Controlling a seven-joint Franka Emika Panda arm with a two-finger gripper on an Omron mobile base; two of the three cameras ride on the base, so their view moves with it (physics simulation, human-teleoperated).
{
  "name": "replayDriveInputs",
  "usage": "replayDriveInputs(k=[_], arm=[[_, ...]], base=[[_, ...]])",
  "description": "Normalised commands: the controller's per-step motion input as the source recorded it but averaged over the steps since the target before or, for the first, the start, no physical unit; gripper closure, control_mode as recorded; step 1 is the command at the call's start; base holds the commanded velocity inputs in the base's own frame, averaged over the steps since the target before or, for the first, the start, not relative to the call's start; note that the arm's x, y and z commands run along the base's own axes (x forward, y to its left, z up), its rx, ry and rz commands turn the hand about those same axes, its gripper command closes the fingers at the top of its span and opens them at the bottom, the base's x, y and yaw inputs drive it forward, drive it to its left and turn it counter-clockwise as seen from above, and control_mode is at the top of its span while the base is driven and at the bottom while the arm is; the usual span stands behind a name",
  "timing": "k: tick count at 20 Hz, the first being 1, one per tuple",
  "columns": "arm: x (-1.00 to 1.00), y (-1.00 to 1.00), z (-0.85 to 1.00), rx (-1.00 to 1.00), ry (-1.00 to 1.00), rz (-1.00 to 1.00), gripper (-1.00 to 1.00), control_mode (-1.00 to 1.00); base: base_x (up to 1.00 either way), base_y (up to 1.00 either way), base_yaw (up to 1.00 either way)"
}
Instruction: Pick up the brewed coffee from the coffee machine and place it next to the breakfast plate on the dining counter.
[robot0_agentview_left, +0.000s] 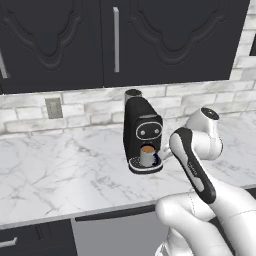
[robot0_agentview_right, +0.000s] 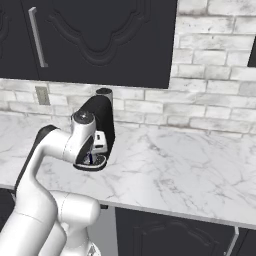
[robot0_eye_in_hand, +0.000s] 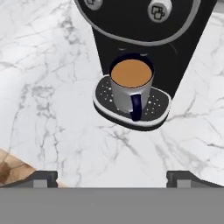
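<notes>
The brewed coffee (robot0_agentview_left: 147, 156) is a small grey mug with brown liquid at its top. It stands upright on the round drip tray (robot0_eye_in_hand: 155, 107) of the black coffee machine (robot0_agentview_left: 142, 127). In the hand view the mug (robot0_eye_in_hand: 130, 85) has its dark handle turned toward me. My gripper (robot0_eye_in_hand: 113, 178) is open, a short way in front of the mug and above the counter, touching nothing. Its fingertips (robot0_eye_in_hand: 43, 177) stand wide apart with nothing between them. In the right base view my arm covers the front of the machine (robot0_agentview_right: 102, 117). The breakfast plate and the dining counter are out of view.
The machine stands on a white marble counter (robot0_agentview_left: 60, 170) against a pale brick backsplash (robot0_agentview_right: 210, 95). Dark upper cabinets (robot0_agentview_left: 115, 40) hang above. A wall outlet (robot0_agentview_left: 53, 107) sits to the left. Bare marble lies on both sides of the machine. Wooden floor (robot0_eye_in_hand: 11, 168) shows past the counter's edge.
</notes>
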Motion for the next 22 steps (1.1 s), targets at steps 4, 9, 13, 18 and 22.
replayDriveInputs(k=[4, 9, 13, 18, 22], arm=[[0.23, 0.0, -0.26, 0.0, 0.01, 0.08, -1.0, -1.0], [0.38, 0.0, -0.28, 0.0, 0.01, 0.06, -1.0, -1.0], [0.39, 0.0, -0.28, 0.0, 0.01, 0.06, -1.0, -1.0], [0.31, 0.0, -0.26, 0.0, 0.0, 0.05, -1.0, -1.0], [0.28, 0.0, -0.19, 0.0, 0.0, 0.01, -1.0, -1.0]], base=[[0.0, 0.0, 0.0], [0.0, 0.0, 0.0], [0.0, 0.0, 0.0], [0.0, 0.0, 0.0], [0.0, 0.0, 0.0]])
